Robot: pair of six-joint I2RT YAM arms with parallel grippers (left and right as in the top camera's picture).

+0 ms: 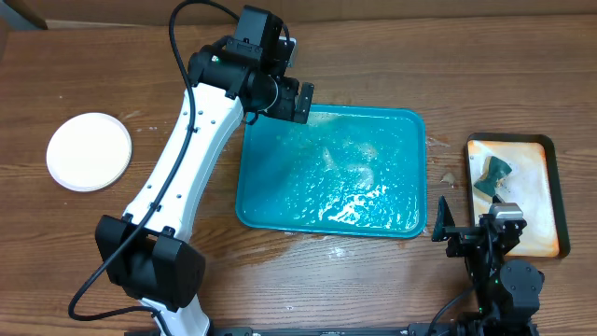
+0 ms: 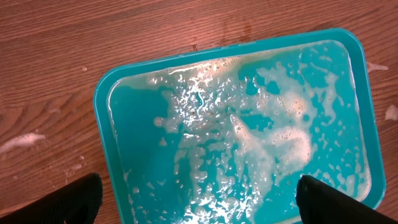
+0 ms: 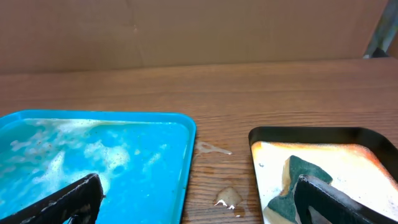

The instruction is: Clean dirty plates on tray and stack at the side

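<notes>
Two hands are in service, and both stand with fingers spread wide, gripping nothing.

Overhead view: my left hand hangs over the far-left corner of the tray. The tray extends to the right of that hand, and its floor is covered in foamy water. The plates sit on the counter, well to the left of that hand and apart from the tray. Only one white round face shows, so I cannot tell how many are stacked. My right hand sits just beside the tray's near-right corner. The dark-rimmed tray and its sponge lie to that hand's right.

Left wrist view: my left fingers frame the tray, which lies directly below with suds across its floor.

Right wrist view: the tray lies ahead-left of my right fingers and the dark-rimmed tray ahead-right. The sponge lies close to the right finger. A small puddle wets the counter between the two trays.
</notes>
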